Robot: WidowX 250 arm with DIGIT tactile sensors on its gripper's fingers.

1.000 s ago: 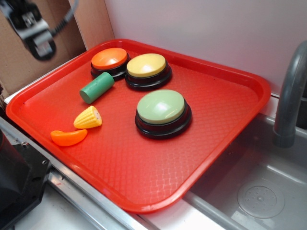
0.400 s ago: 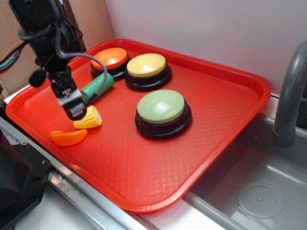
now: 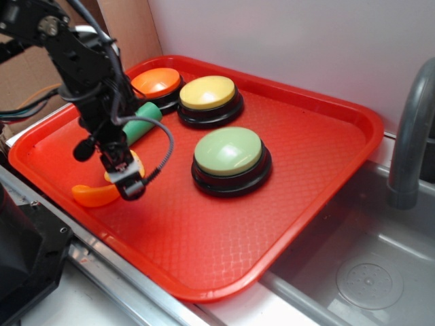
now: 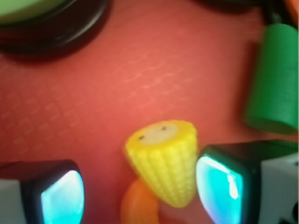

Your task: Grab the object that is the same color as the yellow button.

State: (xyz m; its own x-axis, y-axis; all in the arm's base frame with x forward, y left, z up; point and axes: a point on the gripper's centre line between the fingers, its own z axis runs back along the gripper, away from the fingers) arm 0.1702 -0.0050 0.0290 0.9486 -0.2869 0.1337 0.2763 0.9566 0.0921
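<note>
Taking the red tray (image 3: 319, 176) as your reference, you have three large buttons on it: the green button (image 3: 229, 153) near its centre, the yellow button (image 3: 208, 95) toward its far side, and the orange button (image 3: 158, 84) at its far left corner. You find the gripper (image 3: 126, 178) lowered over the tray's left edge, its jaws standing apart; the wrist view shows both pads (image 4: 63, 195) spread wide, with one pad close beside the yellow corn piece (image 4: 166, 158) but not clamped on it. A green cylinder (image 4: 273, 84) lies just beyond the corn, toward the orange button. The corn lies on the tray floor between the pads, flat cut end facing the green button. An orange slice (image 3: 92, 197) sits beside the corn at the tray's near-left rim.
</note>
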